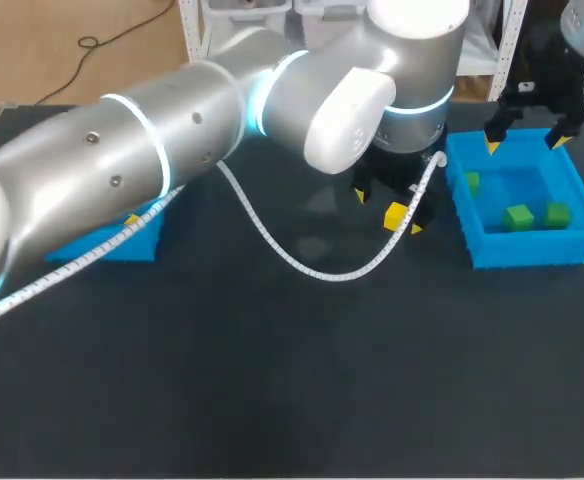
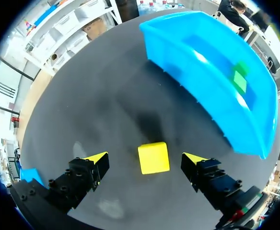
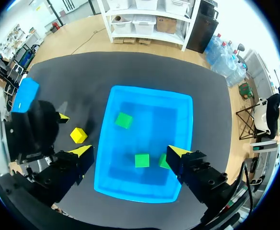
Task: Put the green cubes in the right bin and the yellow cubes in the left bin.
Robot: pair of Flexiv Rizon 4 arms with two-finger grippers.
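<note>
Where the left arm (image 1: 172, 130) reaches past the middle of the dark tabletop (image 1: 272, 380), the items stand as follows.

Item one: left end effector (image 2: 145, 160), fingers spread wide. A yellow cube (image 2: 153, 157) lies between them on the tabletop, with a gap on each side and neither tip touching it. The cube is just beside the right bin (image 1: 527, 250), outside its wall.

Item two: right bin, blue, holding three green cubes (image 1: 518, 217), apart from one another.

Item three: right end effector (image 3: 129, 152), fingers parted with nothing between them, held above the right bin.

Item four: left bin (image 1: 122, 245), blue, at the tabletop's left side, largely hidden under the left arm; contents not discernible.
</note>
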